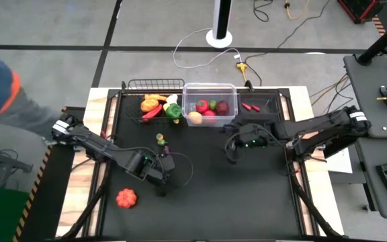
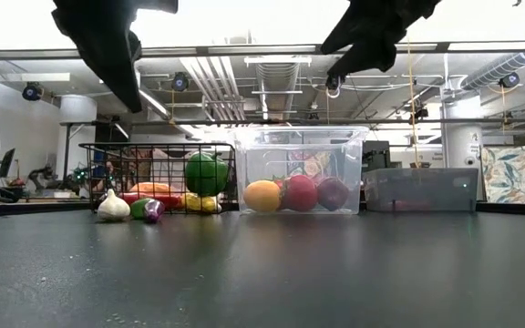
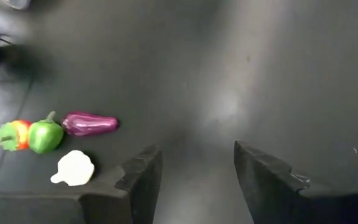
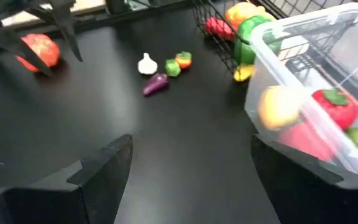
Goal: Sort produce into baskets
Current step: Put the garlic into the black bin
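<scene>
Your two dark arms hang over a matte black table (image 1: 207, 202), both grippers empty. Along the far edge you have three containers in a row: a black wire basket (image 1: 132, 101) of thin open grid, a clear plastic bin (image 1: 210, 89) with rounded glossy walls, and a low dark tray (image 1: 274, 107).

The wire basket holds a smooth green pepper (image 2: 206, 173), orange and yellow pieces and something long and red. Your clear bin carries round, shiny fruit: a yellow-orange one (image 2: 262, 195), a red one (image 2: 301, 193) and a darker red one (image 2: 333, 193). Two small red chillies (image 1: 250, 106) lie in the tray.

Still loose on the table in front of the basket sits a small cluster: a white lobed garlic bulb (image 3: 73, 168), a glossy purple eggplant (image 3: 90, 123), a small green pepper (image 3: 45, 135) and a green-and-orange piece (image 3: 10, 135). A ribbed orange-red pumpkin (image 1: 126, 197) lies alone near the front left.

Your left gripper (image 3: 194, 171) hovers over bare table between the cluster and the pumpkin, fingers parted about halfway, touching nothing. Your right gripper (image 4: 188, 168) hangs just in front of the clear bin, fingers spread wide, holding nothing.
</scene>
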Action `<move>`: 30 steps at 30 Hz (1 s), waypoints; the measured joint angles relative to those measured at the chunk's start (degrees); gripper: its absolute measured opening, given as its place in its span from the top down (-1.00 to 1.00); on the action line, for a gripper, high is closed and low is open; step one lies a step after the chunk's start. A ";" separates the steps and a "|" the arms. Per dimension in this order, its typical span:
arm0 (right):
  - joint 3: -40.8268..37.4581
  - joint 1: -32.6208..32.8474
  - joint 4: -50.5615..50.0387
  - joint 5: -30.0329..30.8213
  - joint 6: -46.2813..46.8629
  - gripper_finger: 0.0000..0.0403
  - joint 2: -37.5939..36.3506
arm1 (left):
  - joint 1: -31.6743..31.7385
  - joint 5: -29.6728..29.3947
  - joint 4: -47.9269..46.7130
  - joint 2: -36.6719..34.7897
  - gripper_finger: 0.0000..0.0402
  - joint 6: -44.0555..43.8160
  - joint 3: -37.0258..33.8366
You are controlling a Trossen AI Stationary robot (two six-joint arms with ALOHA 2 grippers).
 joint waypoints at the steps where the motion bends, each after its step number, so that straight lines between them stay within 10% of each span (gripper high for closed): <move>1: -0.84 0.35 1.33 0.02 0.57 -0.56 -0.03 | -0.02 0.74 0.07 0.00 0.11 0.64 -0.02; 21: -2.62 2.61 9.93 0.02 1.21 -0.54 0.79 | 6.70 6.29 19.73 -13.86 0.40 11.10 -25.93; 30: -2.70 2.61 13.35 -0.04 -0.56 -0.54 5.59 | 8.91 -3.41 20.07 -23.43 0.42 11.76 -34.74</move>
